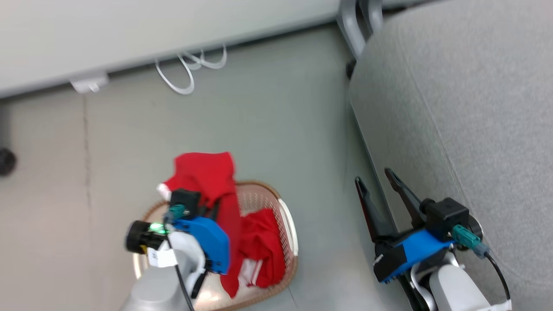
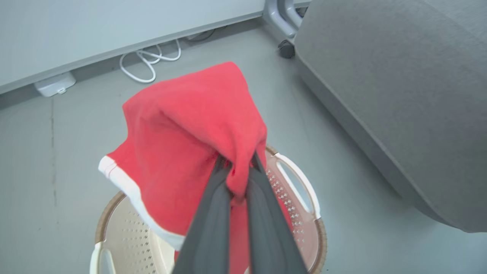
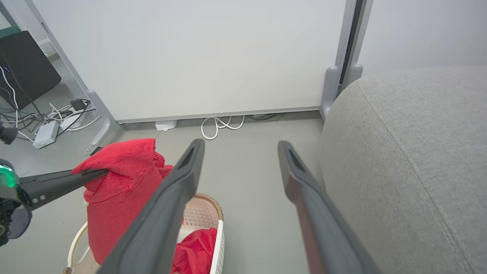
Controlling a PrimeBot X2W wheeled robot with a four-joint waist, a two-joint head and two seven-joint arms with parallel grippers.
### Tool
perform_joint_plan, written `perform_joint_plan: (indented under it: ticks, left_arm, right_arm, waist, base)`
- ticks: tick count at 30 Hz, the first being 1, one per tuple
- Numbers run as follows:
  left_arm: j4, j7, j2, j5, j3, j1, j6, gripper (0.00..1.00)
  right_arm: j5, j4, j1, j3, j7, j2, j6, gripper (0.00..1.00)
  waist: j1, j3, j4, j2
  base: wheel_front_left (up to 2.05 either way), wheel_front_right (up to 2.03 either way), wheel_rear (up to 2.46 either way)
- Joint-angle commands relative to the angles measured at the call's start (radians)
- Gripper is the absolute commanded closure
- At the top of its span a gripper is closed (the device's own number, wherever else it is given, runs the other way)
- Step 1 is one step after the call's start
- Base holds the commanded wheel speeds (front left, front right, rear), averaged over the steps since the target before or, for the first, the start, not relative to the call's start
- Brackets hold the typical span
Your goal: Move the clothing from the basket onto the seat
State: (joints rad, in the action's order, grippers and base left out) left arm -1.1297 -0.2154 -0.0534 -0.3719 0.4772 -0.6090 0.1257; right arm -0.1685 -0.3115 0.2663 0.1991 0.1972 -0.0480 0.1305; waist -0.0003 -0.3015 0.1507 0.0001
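My left gripper (image 2: pixel 236 167) is shut on a fold of a red garment (image 1: pixel 203 172) with a white hem. The garment hangs lifted above the cream basket (image 1: pixel 288 216), its lower end still trailing inside. A second piece of red clothing (image 1: pixel 263 242), with a white striped patch, lies in the basket. The grey seat (image 1: pixel 466 108) stands to the right, across a strip of floor. My right gripper (image 1: pixel 378 179) is open with nothing between its fingers, low beside the seat's front edge. In the right wrist view its fingers (image 3: pixel 190 171) point toward the wall.
A coiled white cable (image 1: pixel 190 69) and a small white box (image 1: pixel 90 83) lie along the base of the pale wall panel. A grey metal leg with a caster (image 1: pixel 352 30) stands by the seat's far corner. Bare grey floor (image 1: pixel 311 142) separates basket and seat.
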Motion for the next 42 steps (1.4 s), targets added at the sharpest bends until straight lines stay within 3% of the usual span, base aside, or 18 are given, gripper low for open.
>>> perform_joint_plan:
  ticks: [1, 7, 18, 32, 42]
  left_arm:
    - [0.062, 0.004, 0.003, -0.047, 0.059, 0.025, 0.007, 1.0]
    - [0.176, -0.001, 0.003, -0.14, 0.201, 0.029, 0.005, 1.0]
    - [0.304, -0.02, 0.003, -0.255, 0.34, -0.048, 0.006, 1.0]
    - [0.412, -0.035, 0.003, -0.356, 0.459, -0.155, -0.027, 1.0]
    - [0.406, -0.039, 0.003, -0.407, 0.525, -0.186, -0.05, 1.0]
  right_arm:
    - [0.007, 0.006, -0.036, -0.014, -0.011, -0.004, 0.0, 0.0]
    - [0.01, 0.032, -0.104, -0.036, -0.047, -0.004, 0.0, 0.0]
    - [0.016, 0.086, -0.176, -0.047, -0.096, -0.004, 0.0, 0.0]
    - [-0.004, 0.114, -0.214, -0.022, -0.121, -0.004, 0.0, 0.0]
    - [-0.011, 0.121, -0.216, -0.008, -0.124, -0.004, 0.0, 0.0]
  waist:
    - [0.0003, 0.115, -0.054, -0.0001]
    - [0.0003, 0.205, -0.088, -0.0001]
    - [0.0003, 0.283, -0.12, -0.0001]
    - [0.0003, 0.332, -0.127, -0.0001]
    - [0.0003, 0.331, -0.125, -0.0001]
  base:
    - [0.0, 0.0, 0.0]
    - [0.0, 0.0, 0.0]
    - [0.0, 0.0, 0.0]
    - [0.0, 0.0, 0.0]
    - [0.0, 0.0, 0.0]
